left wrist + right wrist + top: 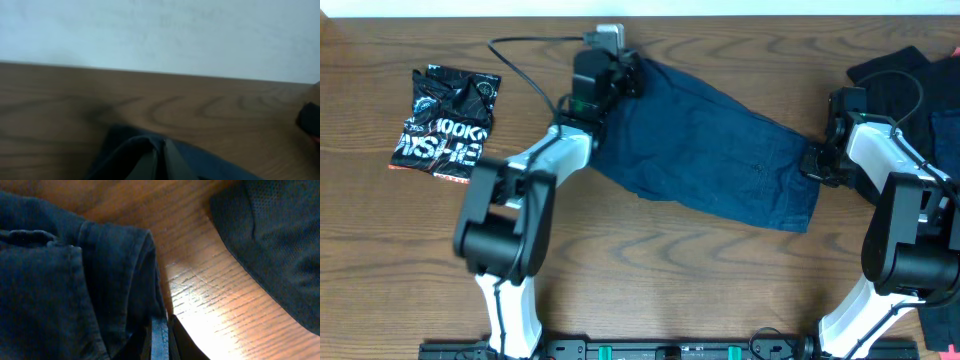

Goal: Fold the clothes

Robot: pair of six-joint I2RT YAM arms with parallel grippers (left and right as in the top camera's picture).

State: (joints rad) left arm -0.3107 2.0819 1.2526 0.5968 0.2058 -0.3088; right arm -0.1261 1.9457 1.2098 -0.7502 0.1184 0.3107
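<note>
Spanning shorts (710, 150): diagonal, held at both ends.
Left gripper (628, 76): extended far, clamped on corner.
Right gripper (815, 162): elbow bent, pinching hem.

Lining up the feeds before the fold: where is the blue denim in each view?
Overhead: denim runs diagonally from top centre to the right.
Left wrist: bottom centre.
Right wrist: fills the left half.
Shared landmark: the wood table.

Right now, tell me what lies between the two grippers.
Only the blue shorts, stretched from left gripper to right gripper, shown overhead.
</note>
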